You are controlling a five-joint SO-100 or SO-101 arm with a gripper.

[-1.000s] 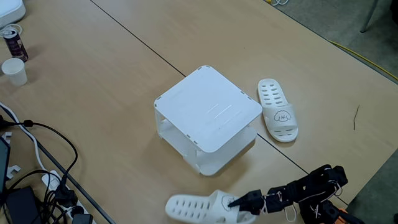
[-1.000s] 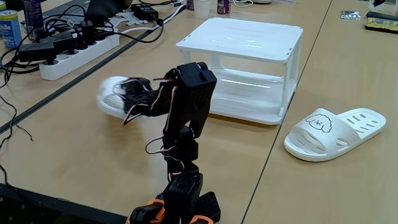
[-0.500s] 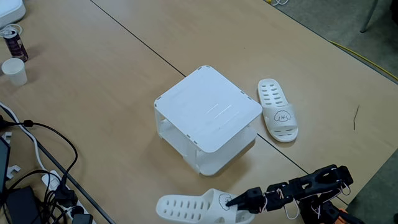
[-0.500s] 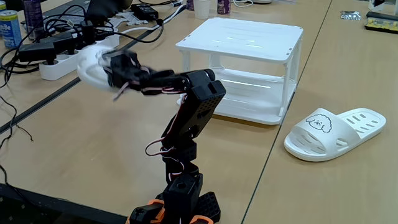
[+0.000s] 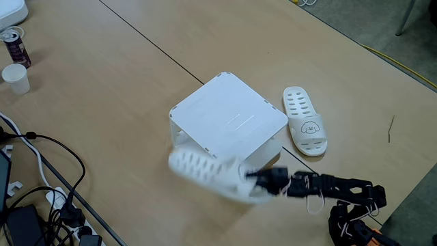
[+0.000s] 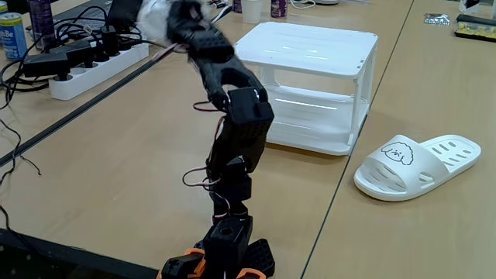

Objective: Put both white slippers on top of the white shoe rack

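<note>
Lifted since earlier: gripper (image 5: 254,182) pinching slipper (image 5: 201,171) above wooden table (image 5: 102,89).

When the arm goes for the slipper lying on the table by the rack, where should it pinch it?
Probably at the strap with the dog face. That slipper lies flat, sole down, beside the shoe rack, apart from it. The strap arches over an open hollow, so one finger could slip under it from the open heel end. The gripper already carries the other slipper.
</note>
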